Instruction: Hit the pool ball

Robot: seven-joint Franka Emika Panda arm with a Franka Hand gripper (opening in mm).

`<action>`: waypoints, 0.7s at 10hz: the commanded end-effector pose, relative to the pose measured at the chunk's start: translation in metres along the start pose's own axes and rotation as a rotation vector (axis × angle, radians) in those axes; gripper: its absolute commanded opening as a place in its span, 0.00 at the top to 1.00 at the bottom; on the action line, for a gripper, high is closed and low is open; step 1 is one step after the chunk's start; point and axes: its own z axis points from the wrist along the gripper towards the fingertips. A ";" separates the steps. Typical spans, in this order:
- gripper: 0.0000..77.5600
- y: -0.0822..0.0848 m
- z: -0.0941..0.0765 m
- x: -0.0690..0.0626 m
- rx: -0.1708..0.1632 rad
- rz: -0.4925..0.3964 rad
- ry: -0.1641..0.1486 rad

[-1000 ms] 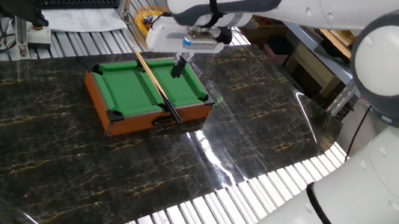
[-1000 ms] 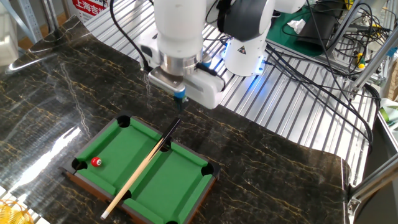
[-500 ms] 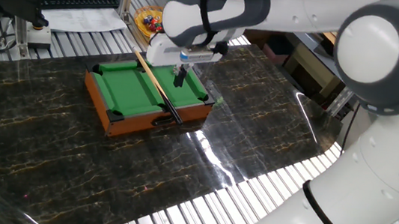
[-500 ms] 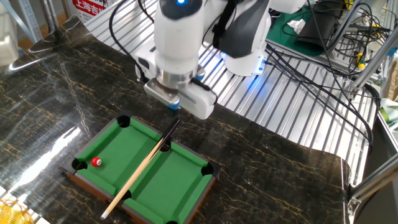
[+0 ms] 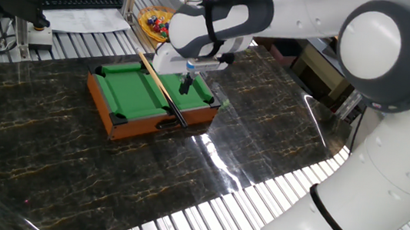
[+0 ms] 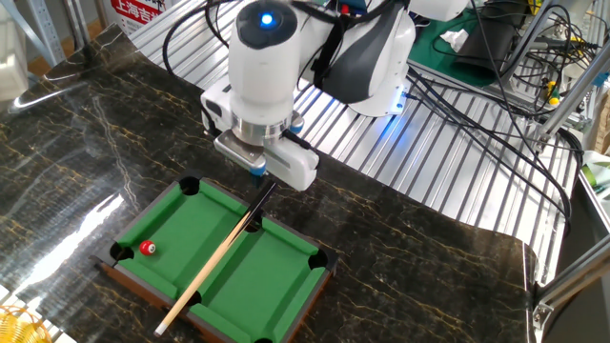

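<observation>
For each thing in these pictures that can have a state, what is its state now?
pool cue: lying diagonally across the small table, not held.
red ball: resting on the green felt near a corner pocket, away from the cue.
gripper: hovering low over the pool table; the fingers are shut.

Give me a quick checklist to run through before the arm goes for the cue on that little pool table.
1. Cue free to grasp: ok, it lies diagonally across the pool table, untouched.
2. Dark butt end reachable: ok, it pokes out over the rail on the robot's side.
3. Hand lined up over the cue: cannot tell, it hovers low beside the cue in one view, while the other view shows it close to the cue's dark end.
4. Hand empty: ok, nothing is visible between the fingers.
5. Red ball in place: ok, it sits on the felt near a corner pocket, apart from the cue.
6. Felt free of other balls: ok, only the red one shows.
</observation>
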 end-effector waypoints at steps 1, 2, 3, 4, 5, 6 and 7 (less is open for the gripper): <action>1.00 0.000 0.012 0.002 -0.019 -0.019 0.010; 1.00 0.000 0.011 0.002 -0.018 -0.022 0.021; 1.00 0.001 0.011 0.002 -0.011 -0.009 0.033; 1.00 0.001 0.011 0.002 -0.010 0.005 0.030; 1.00 0.001 0.011 0.002 -0.009 0.010 0.031; 1.00 0.001 0.013 0.002 -0.002 0.021 0.033; 1.00 0.001 0.017 0.003 0.002 0.025 0.032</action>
